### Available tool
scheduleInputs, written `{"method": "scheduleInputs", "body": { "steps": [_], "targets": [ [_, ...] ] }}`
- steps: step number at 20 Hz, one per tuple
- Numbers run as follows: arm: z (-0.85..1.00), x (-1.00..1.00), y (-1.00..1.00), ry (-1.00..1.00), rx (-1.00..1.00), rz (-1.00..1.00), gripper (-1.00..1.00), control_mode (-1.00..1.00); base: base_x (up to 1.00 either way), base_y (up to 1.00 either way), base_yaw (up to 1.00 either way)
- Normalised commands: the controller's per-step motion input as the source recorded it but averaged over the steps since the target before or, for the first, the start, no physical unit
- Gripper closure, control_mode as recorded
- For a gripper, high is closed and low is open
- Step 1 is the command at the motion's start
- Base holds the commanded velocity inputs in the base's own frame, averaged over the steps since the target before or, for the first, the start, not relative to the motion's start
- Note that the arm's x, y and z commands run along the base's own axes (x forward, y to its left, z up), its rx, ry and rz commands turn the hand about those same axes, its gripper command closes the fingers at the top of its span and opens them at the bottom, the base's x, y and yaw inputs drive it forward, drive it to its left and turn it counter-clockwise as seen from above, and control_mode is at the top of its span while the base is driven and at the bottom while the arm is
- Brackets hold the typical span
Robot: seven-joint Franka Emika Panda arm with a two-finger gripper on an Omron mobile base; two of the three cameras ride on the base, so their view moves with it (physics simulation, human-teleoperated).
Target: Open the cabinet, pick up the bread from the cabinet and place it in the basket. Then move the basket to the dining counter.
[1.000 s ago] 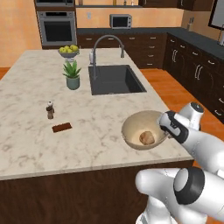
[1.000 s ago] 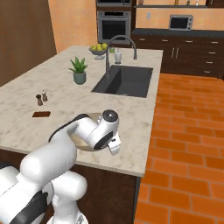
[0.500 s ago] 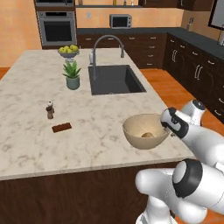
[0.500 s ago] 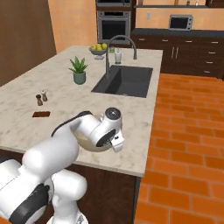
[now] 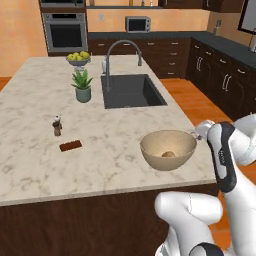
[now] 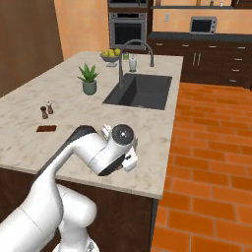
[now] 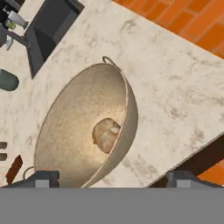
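Released since a second ago, the basket (image 5: pixel 168 149) sits on the dining counter (image 5: pixel 100 145); gripper (image 7: pixel 111 178) wide open, empty. Basket seems light, stiff; grasp its rim.

Arm folded close, gripper open at the near right corner of the counter.

The white arm (image 6: pixel 74 162) rises from the base, bends sharply at its elbow and reaches forward to the dining counter (image 5: pixel 30 165), ending just over the near edge by the right corner. The wrist (image 5: pixel 222 155), banded with a dark joint, stands nearly upright in the left base view and turns the hand inward over the right edge. The gripper (image 7: pixel 113 177) looks down at a slant, its jaws spread wide; both dark fingertips (image 7: pixel 41 178) stand far apart, closed on nothing.
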Motion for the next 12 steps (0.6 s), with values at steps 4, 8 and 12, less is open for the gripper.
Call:
{"method": "scheduleInputs", "body": {
  "steps": [4,8,12],
  "targets": [
    [0.91,-0.92,0.53,-0.45,-0.07,0.22,-1.00,-1.00,0.00,0.00,0.00],
    [0.72,-0.78,0.92,-0.36,0.05,0.18,-1.00,-1.00,0.00,0.00,0.00],
    [0.61,-0.85,0.78,-0.19,0.16,0.24,-1.00,-1.00,0.00,0.00,0.00]
  ]
}}
